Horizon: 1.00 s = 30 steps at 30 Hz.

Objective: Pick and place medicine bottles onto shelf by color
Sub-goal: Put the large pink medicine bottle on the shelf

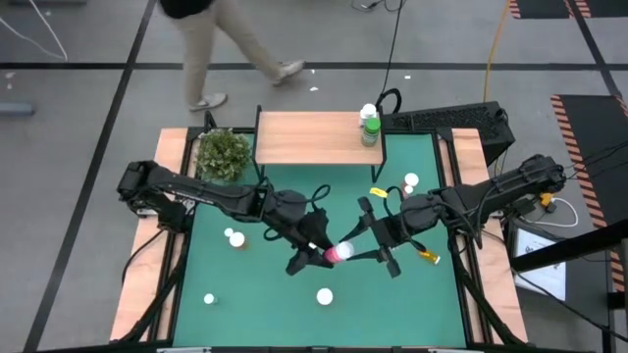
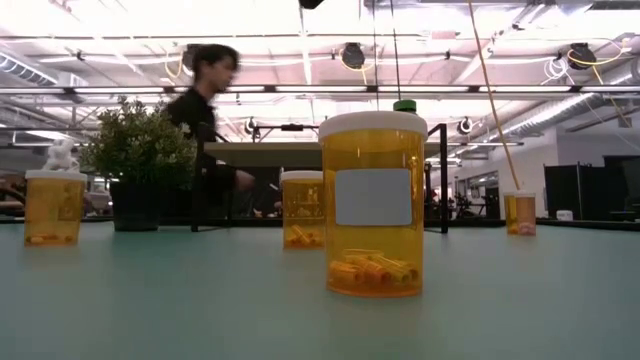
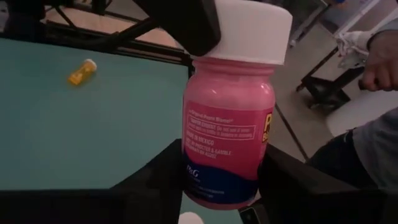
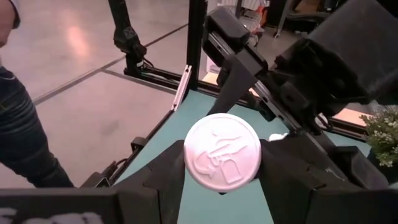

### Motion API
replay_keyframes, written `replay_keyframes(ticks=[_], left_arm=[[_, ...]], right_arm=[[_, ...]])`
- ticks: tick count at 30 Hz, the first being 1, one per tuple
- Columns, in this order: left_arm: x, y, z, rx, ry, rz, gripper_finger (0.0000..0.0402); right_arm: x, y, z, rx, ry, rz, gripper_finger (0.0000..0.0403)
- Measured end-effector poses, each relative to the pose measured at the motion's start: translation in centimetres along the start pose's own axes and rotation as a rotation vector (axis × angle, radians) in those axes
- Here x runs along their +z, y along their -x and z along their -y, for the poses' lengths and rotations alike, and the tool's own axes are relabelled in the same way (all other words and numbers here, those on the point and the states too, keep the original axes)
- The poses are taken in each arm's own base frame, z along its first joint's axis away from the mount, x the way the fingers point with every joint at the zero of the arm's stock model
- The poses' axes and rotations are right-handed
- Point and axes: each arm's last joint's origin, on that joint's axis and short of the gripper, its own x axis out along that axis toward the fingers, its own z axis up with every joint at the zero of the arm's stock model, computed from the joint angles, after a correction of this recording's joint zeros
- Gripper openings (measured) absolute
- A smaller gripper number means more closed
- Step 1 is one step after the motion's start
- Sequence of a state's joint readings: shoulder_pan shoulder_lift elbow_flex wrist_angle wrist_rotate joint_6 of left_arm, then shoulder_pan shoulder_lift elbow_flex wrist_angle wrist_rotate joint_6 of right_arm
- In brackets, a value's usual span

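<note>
The pink bottle (image 3: pixel 229 118) hangs over the middle of the tabletop (image 1: pixel 265 294), held by both the left gripper (image 1: pixel 312 253) and right gripper (image 1: pixel 365 245) fingers. It looks like a hand-over; next one must let go, then shelf (image 1: pixel 314 137).

Floor (image 1: pixel 88 108): grey, polished, crossed by dark tape lines. Hazard striping (image 1: pixel 589 118): orange and black, right side. Ceiling (image 2: pixel 120 40): white beams, long bright light strips. Person (image 1: pixel 231 44): walking past the far end of the bench (image 1: pixel 147 255). Cables (image 1: pixel 392 39): trailing across the floor.
</note>
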<state>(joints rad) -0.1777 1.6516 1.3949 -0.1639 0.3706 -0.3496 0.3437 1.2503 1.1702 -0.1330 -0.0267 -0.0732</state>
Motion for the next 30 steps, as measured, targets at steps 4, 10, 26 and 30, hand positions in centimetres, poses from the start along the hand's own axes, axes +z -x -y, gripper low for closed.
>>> replay_keyframes(ticks=[4, 10, 26, 30], left_arm=[[0.0, 0.0, 0.0, 0.001, -0.027, 0.002, 0.0164], [0.2, 0.1, -0.3, 0.115, -0.074, 0.042, 0.018], [1.9, 1.1, -0.8, 0.567, -0.225, 0.273, 0.0183], [2.1, 1.1, -0.9, 0.58, -0.273, 0.291, 0.0186]], right_arm=[[0.0, 0.0, 0.1, -0.049, -0.026, -0.004, 0.0176], [0.0, 0.5, 0.5, -0.149, -0.113, -0.003, 0.0227], [1.7, 3.8, 1.3, -0.414, -0.362, 0.154, 0.0287], [1.7, 3.2, 1.4, -0.426, -0.357, 0.168, 0.0286]])
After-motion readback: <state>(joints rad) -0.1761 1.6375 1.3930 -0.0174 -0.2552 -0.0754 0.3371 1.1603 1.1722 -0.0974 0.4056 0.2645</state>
